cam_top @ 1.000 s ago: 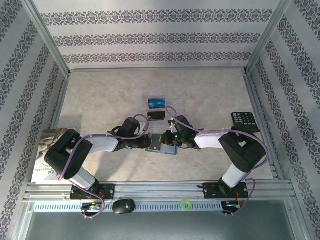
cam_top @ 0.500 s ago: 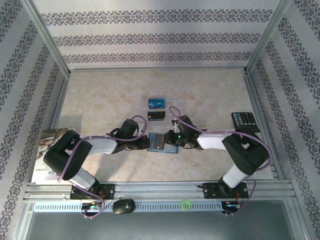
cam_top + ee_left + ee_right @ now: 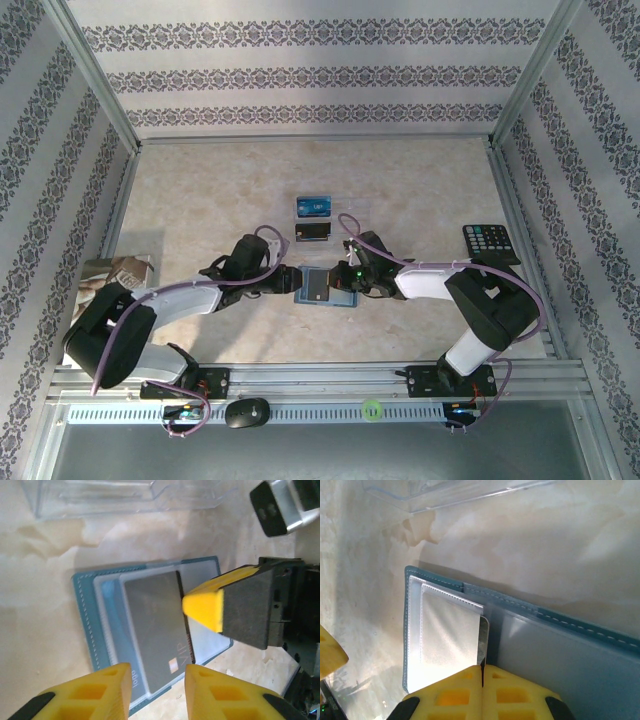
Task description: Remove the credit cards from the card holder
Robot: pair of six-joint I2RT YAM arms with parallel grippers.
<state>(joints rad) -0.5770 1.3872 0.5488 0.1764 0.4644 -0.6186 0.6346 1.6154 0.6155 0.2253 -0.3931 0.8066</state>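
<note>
Marble table [image 3: 420, 190], clear tray [image 3: 100, 495] near card holder [image 3: 82, 610], right tool [image 3: 482, 672] pinching gray card [image 3: 155, 625], left tool [image 3: 158, 676] released

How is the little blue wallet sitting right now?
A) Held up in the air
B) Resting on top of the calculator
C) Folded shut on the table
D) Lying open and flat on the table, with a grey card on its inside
D: the left wrist view shows the wallet spread open flat on the table, with a grey card on its inside.
</note>
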